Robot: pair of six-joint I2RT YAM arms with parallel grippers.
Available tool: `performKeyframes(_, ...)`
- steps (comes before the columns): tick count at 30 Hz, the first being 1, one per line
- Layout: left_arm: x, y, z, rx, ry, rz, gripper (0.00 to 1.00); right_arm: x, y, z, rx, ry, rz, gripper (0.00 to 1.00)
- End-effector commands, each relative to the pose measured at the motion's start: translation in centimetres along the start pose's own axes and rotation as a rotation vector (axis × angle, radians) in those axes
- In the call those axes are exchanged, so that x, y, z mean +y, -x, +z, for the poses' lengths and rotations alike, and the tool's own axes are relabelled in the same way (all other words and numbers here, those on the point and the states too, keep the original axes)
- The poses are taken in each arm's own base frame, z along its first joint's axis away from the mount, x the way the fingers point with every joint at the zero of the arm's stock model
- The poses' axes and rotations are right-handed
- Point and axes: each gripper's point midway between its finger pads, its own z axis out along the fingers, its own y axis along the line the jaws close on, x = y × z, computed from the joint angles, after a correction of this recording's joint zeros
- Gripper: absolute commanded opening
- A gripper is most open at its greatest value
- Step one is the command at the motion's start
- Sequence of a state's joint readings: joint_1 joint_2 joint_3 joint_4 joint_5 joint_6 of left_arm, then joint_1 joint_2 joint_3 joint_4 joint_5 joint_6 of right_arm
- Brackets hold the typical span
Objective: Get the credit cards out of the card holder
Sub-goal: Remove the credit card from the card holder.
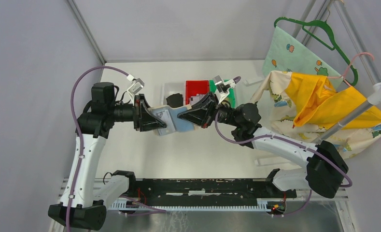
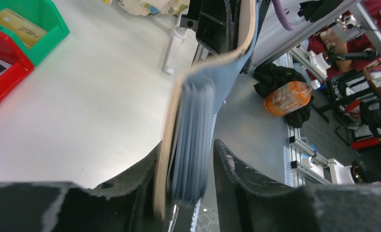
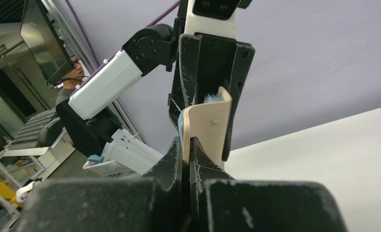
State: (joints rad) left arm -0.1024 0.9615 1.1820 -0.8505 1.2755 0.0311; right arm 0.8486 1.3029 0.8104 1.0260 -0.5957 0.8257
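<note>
Bins (image 1: 196, 88) crowd just bhd card holder (image 1: 171, 121); table (image 1: 188, 152) nr side free.

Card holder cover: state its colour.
Beige; the card holder shows best in left wrist view.

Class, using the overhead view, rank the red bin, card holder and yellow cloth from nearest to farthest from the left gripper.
1. card holder, between the left gripper's open fingers
2. red bin, just beyond, rightward
3. yellow cloth, far right

card holder (image 1: 171, 121) 1 | gold credit card (image 2: 21, 26) 1 | bins (image 1: 197, 87) 3 | hangers (image 1: 305, 27) 2
</note>
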Motion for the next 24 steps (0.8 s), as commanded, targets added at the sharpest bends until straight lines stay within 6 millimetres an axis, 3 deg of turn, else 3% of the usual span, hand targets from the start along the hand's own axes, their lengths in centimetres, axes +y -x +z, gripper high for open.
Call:
performKeyframes(1,-1.6,1.5,-0.3,-0.019,-0.043,0.102,0.52,2.1,1.1,0.4,-0.001,0.081,-0.004,0.00)
performKeyframes(6,-2.9,1.8,-0.4,-0.027,-0.102,0.078,0.64,1.9,2.6,-0.3,-0.124,0.042,0.016,0.00)
performKeyframes(13,-3.8,0.9,-0.6,-0.025,-0.136,0.075,0.61,2.3,4.9,-2.3,-0.335,0.031,0.060,0.00)
performKeyframes(19,-3.2,0.6,-0.4,-0.024,-0.116,0.062,0.56,2.5,5.6,-2.8,-0.412,0.039,0.089,0.00)
performKeyframes(24,-1.5,2.6,-0.1,-0.104,-0.003,-0.026,0.58,2.7,5.4,-2.3,-0.440,0.041,0.109,0.00)
